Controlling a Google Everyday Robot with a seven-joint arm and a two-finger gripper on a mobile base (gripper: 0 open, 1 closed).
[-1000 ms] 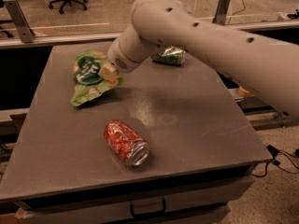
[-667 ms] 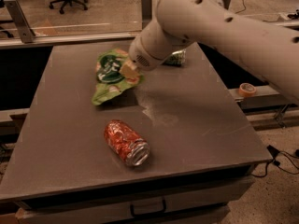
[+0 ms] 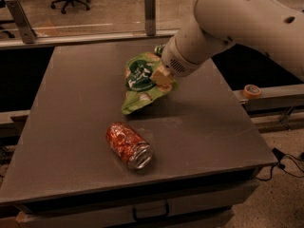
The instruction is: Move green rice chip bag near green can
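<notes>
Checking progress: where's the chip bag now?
Camera view: the green rice chip bag is over the far half of the table, held by the gripper on its right, beyond the red can.

Gripper (image 3: 162,76) clamped on green rice chip bag (image 3: 140,82), rear-centre of table (image 3: 66,108). Arm (image 3: 237,18) blocks right rear, hides most of green can (image 3: 159,48). Red can (image 3: 129,145) lies front-centre. Left side and right front open.
</notes>
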